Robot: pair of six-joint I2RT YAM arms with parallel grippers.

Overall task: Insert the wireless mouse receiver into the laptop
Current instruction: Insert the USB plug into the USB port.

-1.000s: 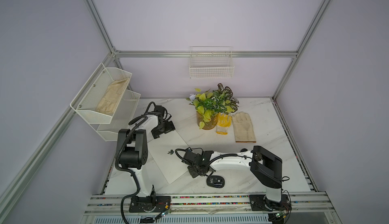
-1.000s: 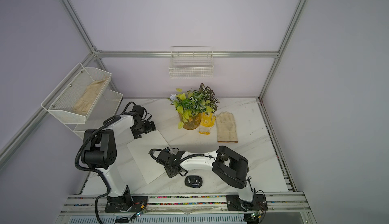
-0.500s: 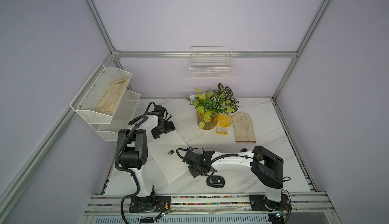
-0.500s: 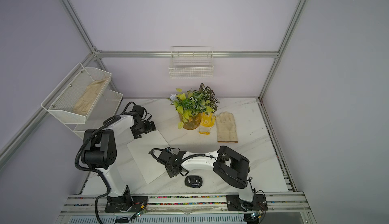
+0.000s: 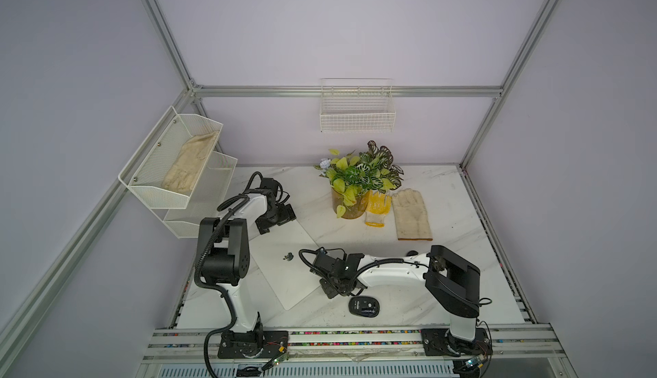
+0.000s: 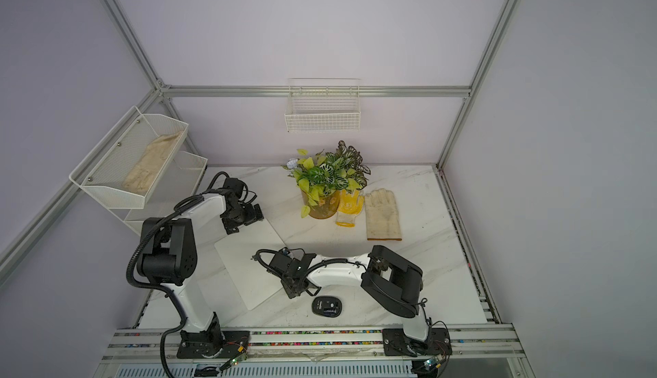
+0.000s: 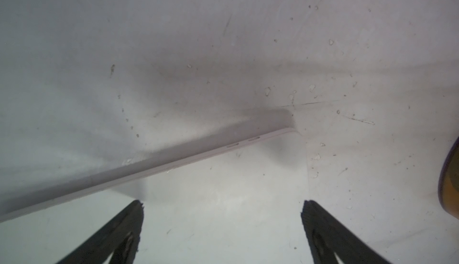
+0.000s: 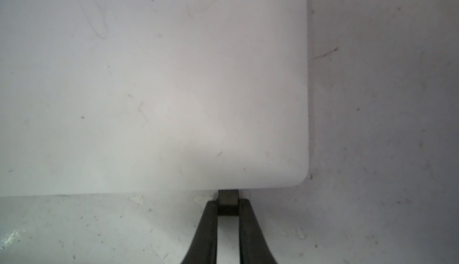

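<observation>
Hardly anything has shifted in the last second: the right arm's elbow has shifted a touch to the right, and the right gripper [image 8: 228,208] stays clamped on the one tiny dark wireless mouse receiver [image 8: 228,197]. Its long axis runs in line with the fingers, metal plug leading, square to the edge of the single thin white-silver laptop [image 5: 284,276]. The plug's tip meets that edge just beside a rounded corner; how far it has entered cannot be told. The laptop lies closed and askew on the white marble counter [image 5: 458,223], toward its left edge, logo up. The left gripper [image 7: 222,204], jaws wide apart and empty, hangs over the laptop's far corner. One black oval mouse [image 5: 363,305] sits near the counter's front edge, just beside the right gripper.
</observation>
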